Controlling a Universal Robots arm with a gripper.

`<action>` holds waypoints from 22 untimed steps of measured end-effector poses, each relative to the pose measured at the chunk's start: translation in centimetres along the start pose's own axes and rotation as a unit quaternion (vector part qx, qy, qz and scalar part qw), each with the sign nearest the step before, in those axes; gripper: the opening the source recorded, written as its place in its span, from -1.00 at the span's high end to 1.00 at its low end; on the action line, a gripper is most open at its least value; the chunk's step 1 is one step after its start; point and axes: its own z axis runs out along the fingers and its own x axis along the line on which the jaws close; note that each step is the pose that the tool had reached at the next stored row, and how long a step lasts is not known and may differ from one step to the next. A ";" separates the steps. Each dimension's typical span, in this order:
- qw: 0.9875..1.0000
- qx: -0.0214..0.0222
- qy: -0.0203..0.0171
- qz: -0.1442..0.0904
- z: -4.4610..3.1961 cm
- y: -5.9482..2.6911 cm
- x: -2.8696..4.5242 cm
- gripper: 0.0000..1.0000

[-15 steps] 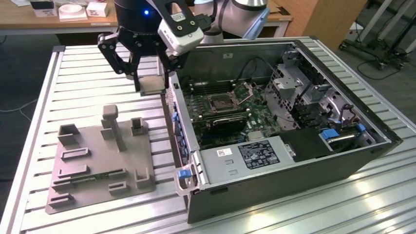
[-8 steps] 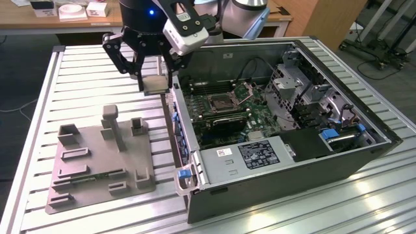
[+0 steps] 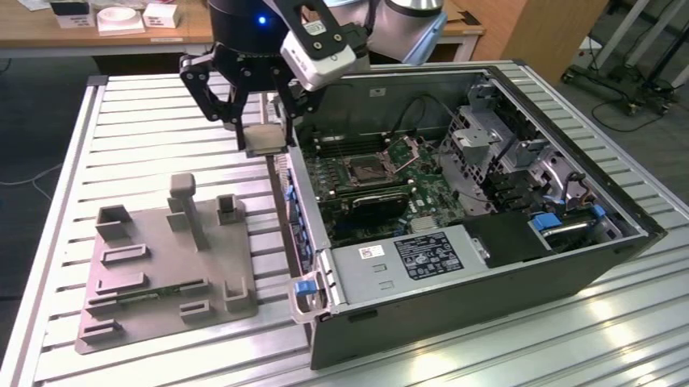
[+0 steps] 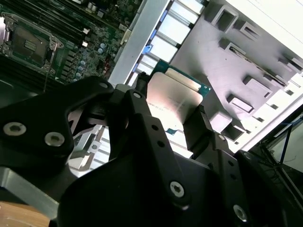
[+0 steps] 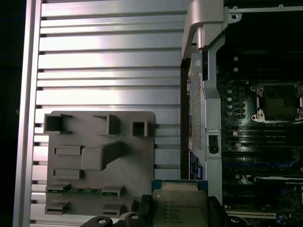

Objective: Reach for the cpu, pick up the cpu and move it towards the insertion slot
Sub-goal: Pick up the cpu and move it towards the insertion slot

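**A:** What lies at the exterior view's left?

**B:** A grey plastic tray (image 3: 161, 266) lies in the lower left of the frame, on the slatted metal table (image 3: 140, 113). A narrow green stick (image 3: 161, 292) lies in one of its slots.

**A:** And more to the right, where is the claw?

**B:** The gripper (image 3: 265, 135) hangs in the upper part of the frame, a little left of centre. It is above the table, between the tray and the open computer case (image 3: 603, 242). Its two black fingers (image 4: 200, 126) are closed in on two opposite edges of the cpu (image 3: 265, 142), and they hold nothing else.

**A:** How does the cpu look?

**B:** It is a small, flat square, much smaller than the tray. In both wrist views the cpu (image 5: 180, 201) has a silvery-white metal top with rounded corners and some faint print. A thin green border runs around the top. It is in the air and touches only the fingers. In the exterior view it is just beside the side wall of the case.

**A:** And inside the case?

**B:** The insertion slot (image 3: 366, 168) is near the centre of the frame, on the green board (image 3: 431, 193), apart from the cpu. It is a dark square with a shiny silver frame, and a metal flap (image 3: 411, 150) stands tilted up at its side. Further right there is a grey metal cage (image 3: 485, 133), and lower down a metal box with a label (image 3: 415, 256).
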 end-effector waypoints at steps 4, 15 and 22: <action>1.000 0.000 0.000 0.000 0.01 0.00 -0.33 -0.08; 1.000 0.000 0.000 0.000 0.02 0.00 -1.29 -0.08; 1.000 0.000 0.000 0.000 0.02 0.00 -1.92 -0.08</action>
